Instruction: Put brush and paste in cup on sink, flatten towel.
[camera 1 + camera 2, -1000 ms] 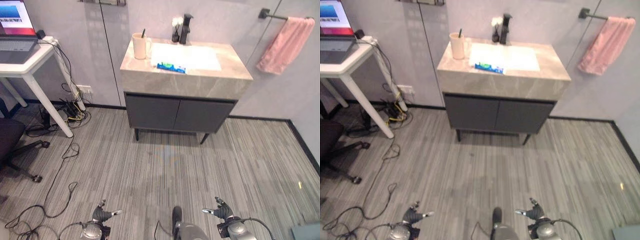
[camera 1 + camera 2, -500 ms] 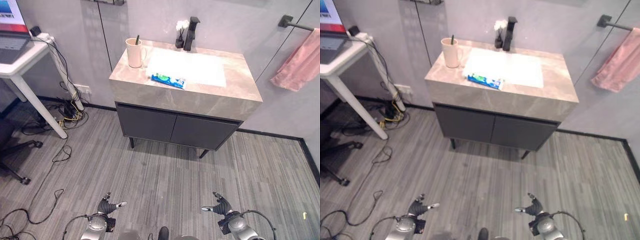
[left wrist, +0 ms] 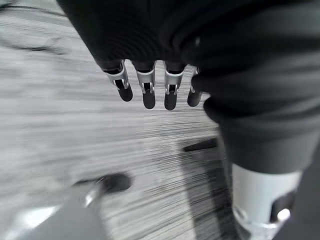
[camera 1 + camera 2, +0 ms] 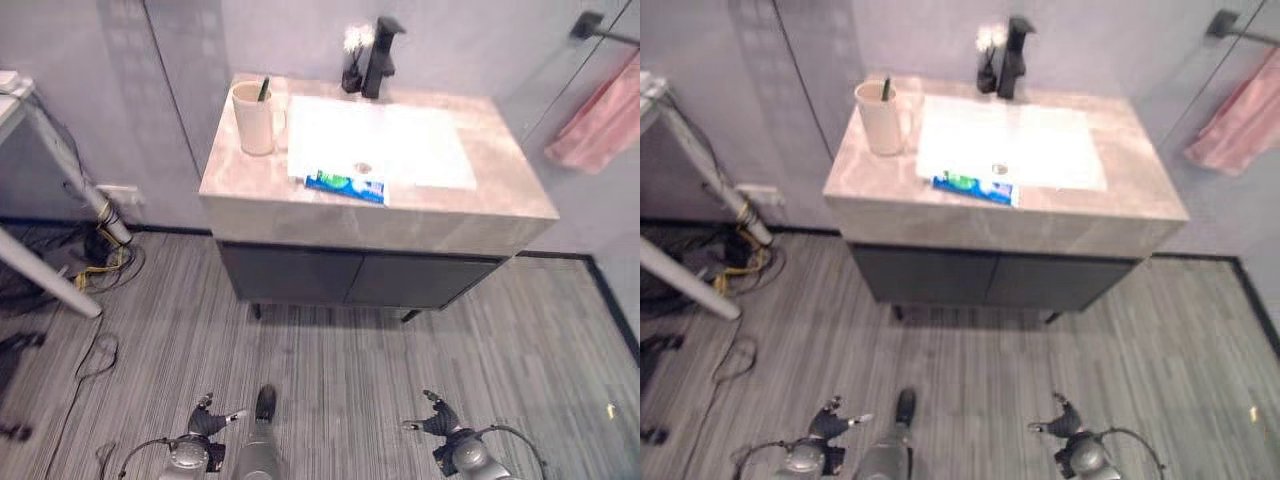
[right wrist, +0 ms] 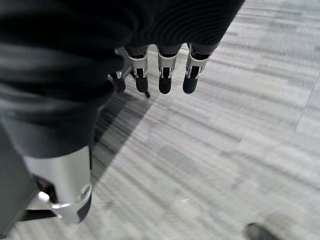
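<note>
A beige cup (image 4: 254, 118) stands on the left of the stone sink top (image 4: 500, 190), with a dark toothbrush (image 4: 262, 90) upright in it. A blue and green toothpaste tube (image 4: 346, 186) lies on the front rim of the white basin (image 4: 400, 135). A pink towel (image 4: 600, 122) hangs bunched from a dark bar (image 4: 603, 27) on the wall at the right. My left hand (image 4: 206, 424) and right hand (image 4: 438, 419) hang low over the floor, far in front of the sink. Both are open and hold nothing, with fingers (image 3: 145, 87) and fingers (image 5: 165, 75) relaxed above the floorboards.
A black faucet (image 4: 381, 56) and a small vase of white flowers (image 4: 352, 58) stand at the back of the sink. Dark cabinet doors (image 4: 360, 281) lie below the top. A white desk leg (image 4: 55, 165) and a tangle of cables (image 4: 100, 255) are at the left.
The camera has moved nearer the sink, so the desk has slid off to the left. Both hands stay low and open.
</note>
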`<state>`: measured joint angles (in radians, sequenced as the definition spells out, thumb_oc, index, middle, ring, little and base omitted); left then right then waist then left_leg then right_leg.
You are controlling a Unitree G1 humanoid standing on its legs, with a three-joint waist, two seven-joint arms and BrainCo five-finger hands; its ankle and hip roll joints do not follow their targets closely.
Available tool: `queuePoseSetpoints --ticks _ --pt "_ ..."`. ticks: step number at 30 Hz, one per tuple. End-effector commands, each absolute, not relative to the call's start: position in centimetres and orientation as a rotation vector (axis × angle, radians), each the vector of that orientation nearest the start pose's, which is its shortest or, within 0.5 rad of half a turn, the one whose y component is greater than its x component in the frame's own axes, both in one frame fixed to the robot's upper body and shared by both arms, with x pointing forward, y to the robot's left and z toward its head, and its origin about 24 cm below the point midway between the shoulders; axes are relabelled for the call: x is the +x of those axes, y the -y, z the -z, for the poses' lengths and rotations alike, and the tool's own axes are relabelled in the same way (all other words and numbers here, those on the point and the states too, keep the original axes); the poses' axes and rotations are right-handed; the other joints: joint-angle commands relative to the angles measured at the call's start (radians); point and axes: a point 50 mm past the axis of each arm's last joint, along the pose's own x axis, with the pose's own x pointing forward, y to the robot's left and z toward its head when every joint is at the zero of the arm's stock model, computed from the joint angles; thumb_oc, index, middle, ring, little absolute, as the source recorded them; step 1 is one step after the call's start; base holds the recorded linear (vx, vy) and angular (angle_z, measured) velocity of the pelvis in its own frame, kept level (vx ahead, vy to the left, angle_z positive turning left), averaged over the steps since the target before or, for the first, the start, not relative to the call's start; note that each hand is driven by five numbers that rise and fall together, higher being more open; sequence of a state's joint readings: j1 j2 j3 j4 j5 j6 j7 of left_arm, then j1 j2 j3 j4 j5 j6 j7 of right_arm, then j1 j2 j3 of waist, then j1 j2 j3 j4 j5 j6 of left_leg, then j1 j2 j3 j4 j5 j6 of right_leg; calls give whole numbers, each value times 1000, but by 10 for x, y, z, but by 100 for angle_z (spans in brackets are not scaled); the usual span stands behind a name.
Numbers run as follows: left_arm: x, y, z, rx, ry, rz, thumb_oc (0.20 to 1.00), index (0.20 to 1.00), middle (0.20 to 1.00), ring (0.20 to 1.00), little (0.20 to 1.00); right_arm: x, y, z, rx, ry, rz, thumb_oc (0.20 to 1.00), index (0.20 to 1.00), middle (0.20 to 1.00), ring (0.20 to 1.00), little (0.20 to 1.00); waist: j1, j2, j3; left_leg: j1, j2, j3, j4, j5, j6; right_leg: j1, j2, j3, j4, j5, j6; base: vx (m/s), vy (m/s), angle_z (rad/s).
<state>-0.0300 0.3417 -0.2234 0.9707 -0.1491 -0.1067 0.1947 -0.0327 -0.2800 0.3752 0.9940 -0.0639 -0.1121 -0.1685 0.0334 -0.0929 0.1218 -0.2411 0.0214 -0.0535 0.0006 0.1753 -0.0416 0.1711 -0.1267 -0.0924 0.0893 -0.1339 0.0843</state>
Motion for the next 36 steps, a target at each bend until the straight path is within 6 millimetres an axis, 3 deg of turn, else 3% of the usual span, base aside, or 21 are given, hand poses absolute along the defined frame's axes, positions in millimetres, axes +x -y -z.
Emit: queuePoseSetpoints --ticks 1,6,11,13,16,17,18,19,21,22,23,24,25,29,31,32,33,34,35,36 --pt "170 -249 113 393 -745 -184 1000 1000 1000 1000 1000 166 211 125 -566 -771 -110 1000 1000 1000 1000 1000 20 23 -30 -3 5 -4 83 -82 16 -140 -14 41 78 117 56 141 317 -6" --pt "178 -251 102 431 -682 -148 1000 1000 1000 1000 1000 184 198 112 -597 -665 -173 1000 1000 1000 1000 1000 15 37 -24 74 -42 25 78 -137 67 -211 -58 9 248 258 78 144 284 -25" --pt "175 -249 103 467 -694 -111 1000 1000 1000 1000 1000 180 198 114 -608 -676 -186 1000 1000 1000 1000 1000 13 46 -11 134 -64 35 65 -163 102 -261 -72 -31 418 321 74 136 224 3" --pt "173 -249 106 464 -708 -114 1000 1000 1000 1000 1000 183 196 112 -614 -661 -195 1000 1000 1000 1000 1000 23 58 10 167 -62 54 49 -167 117 -294 -104 -117 482 335 79 98 151 4" --pt "168 -246 109 459 -723 -92 1000 1000 1000 1000 1000 182 198 112 -614 -657 -193 1000 1000 1000 1000 1000 13 56 12 174 -62 41 50 -175 106 -317 -60 -104 385 272 74 158 -8 -38" --pt "167 -246 109 459 -723 -91 1000 1000 1000 1000 1000 184 198 111 -615 -651 -187 1000 1000 1000 1000 1000 19 55 14 174 -56 44 57 -184 99 -313 -95 -139 321 266 77 206 -148 12" --pt "165 -246 110 461 -727 -92 1000 1000 1000 1000 1000 190 198 106 -626 -623 -186 1000 1000 1000 1000 1000 25 55 18 178 -35 51 60 -201 79 -305 -147 -171 181 271 85 202 -200 30" --pt "163 -247 112 470 -738 -92 1000 1000 1000 1000 1000 193 198 105 -634 -614 -187 1000 1000 1000 1000 1000 22 49 20 180 -32 44 61 -207 70 -309 -153 -146 120 279 89 235 -260 11" --pt "168 -252 109 491 -730 -118 1000 1000 1000 1000 1000 200 196 100 -636 -586 -199 1000 1000 1000 1000 1000 13 31 26 197 -15 31 67 -232 50 -327 -178 -82 8 350 115 216 -246 -20" --pt "169 -255 108 492 -724 -136 1000 1000 1000 1000 1000 203 194 96 -637 -567 -212 1000 1000 1000 1000 1000 14 25 29 204 -5 30 70 -243 41 -335 -191 -79 -25 381 125 296 -399 1" --pt "176 -268 99 492 -687 -200 1000 1000 1000 1000 1000 211 193 87 -667 -514 -251 1000 1000 1000 1000 1000 26 3 39 224 34 31 78 -264 15 -362 -226 -133 -57 433 153 507 -666 18" --pt "181 -282 90 496 -662 -270 1000 1000 1000 1000 1000 209 194 85 -678 -505 -282 1000 1000 1000 1000 1000 18 -17 33 251 95 13 80 -278 -13 -371 -161 -115 12 308 127 634 -797 12" --pt "178 -287 93 494 -686 -299 1000 1000 1000 1000 1000 209 199 85 -723 -506 -304 1000 1000 1000 1000 1000 7 -11 19 277 140 -1 81 -251 -35 -352 -108 -130 28 270 101 555 -678 17" --pt "184 -286 90 498 -672 -301 1000 1000 1000 1000 1000 213 209 75 -702 -474 -260 1000 1000 1000 1000 1000 -11 -5 9 234 182 6 131 -160 -56 -323 -58 -167 1 246 75 155 -255 31" --pt "190 -283 88 499 -657 -288 1000 1000 1000 1000 1000 213 215 73 -707 -472 -236 1000 1000 1000 1000 1000 -24 -3 11 200 187 93 158 -141 -54 -303 -56 -203 -18 233 66 94 -211 38" --pt "191 -281 88 496 -652 -287 1000 1000 1000 1000 1000 212 217 73 -709 -478 -230 1000 1000 1000 1000 1000 -21 -2 13 188 169 95 156 -141 -56 -295 -53 -208 -33 230 63 65 -122 85" --pt "194 -278 88 495 -642 -282 1000 1000 1000 1000 1000 214 219 73 -720 -475 -226 1000 1000 1000 1000 1000 -10 0 17 169 123 66 138 -159 -48 -289 -50 -205 -47 231 63 87 -76 64" --pt "195 -275 88 495 -634 -267 1000 1000 1000 1000 1000 218 221 68 -745 -453 -220 1000 1000 1000 1000 1000 -8 8 6 140 94 57 27 -160 -35 -275 -38 -210 -71 229 66 98 -9 24" --pt "197 -273 87 513 -624 -248 1000 1000 1000 1000 1000 216 227 67 -763 -453 -206 1000 1000 1000 1000 1000 -15 21 3 118 118 100 -28 -100 -49 -267 -37 -217 -72 225 71 85 11 -18" --pt "197 -272 87 513 -624 -247 1000 1000 1000 1000 1000 216 228 67 -764 -455 -205 1000 1000 1000 1000 1000 -13 22 1 123 119 101 -39 -93 -50 -269 -35 -217 -71 224 70 56 52 -10"
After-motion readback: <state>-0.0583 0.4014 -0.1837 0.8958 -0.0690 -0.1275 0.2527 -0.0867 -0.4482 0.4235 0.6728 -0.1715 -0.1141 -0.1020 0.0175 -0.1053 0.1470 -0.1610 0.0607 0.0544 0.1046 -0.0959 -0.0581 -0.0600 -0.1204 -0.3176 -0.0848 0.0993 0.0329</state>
